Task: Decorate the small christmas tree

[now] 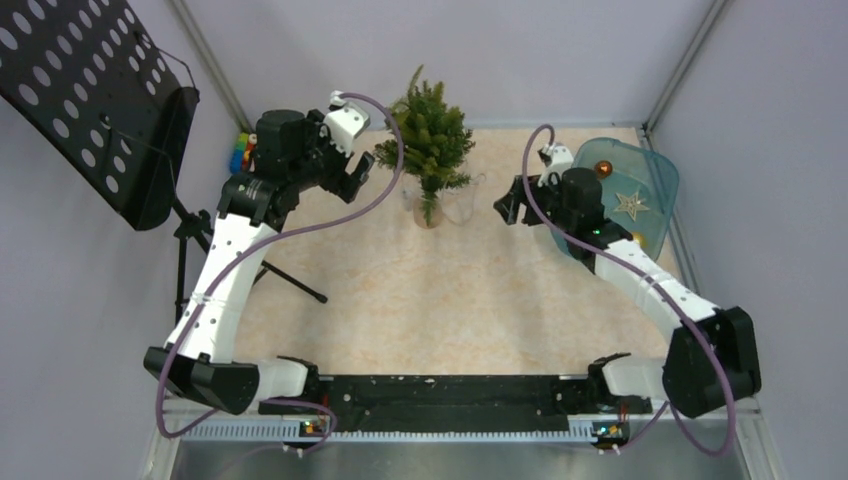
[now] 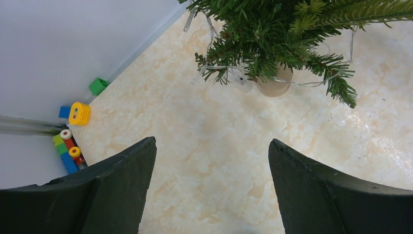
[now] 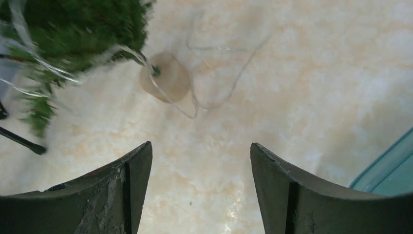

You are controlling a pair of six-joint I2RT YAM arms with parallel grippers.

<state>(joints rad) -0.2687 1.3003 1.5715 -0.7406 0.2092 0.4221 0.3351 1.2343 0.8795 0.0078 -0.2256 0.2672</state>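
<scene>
The small christmas tree (image 1: 432, 135) stands upright at the back middle of the table on a round pale wooden base (image 2: 274, 87). A thin clear light string (image 2: 311, 82) winds through its lower branches and trails onto the table (image 3: 214, 100). My left gripper (image 1: 357, 180) hovers just left of the tree, open and empty (image 2: 212, 146). My right gripper (image 1: 508, 207) hovers to the right of the tree, open and empty (image 3: 200, 148). The tree's base also shows in the right wrist view (image 3: 165, 77).
A teal bin (image 1: 655, 175) at the back right holds a gold star (image 1: 631, 205) and ball ornaments (image 1: 603, 169). Coloured toy blocks (image 2: 73, 131) lie by the left wall. A black perforated stand (image 1: 100, 100) on a tripod stands at the left.
</scene>
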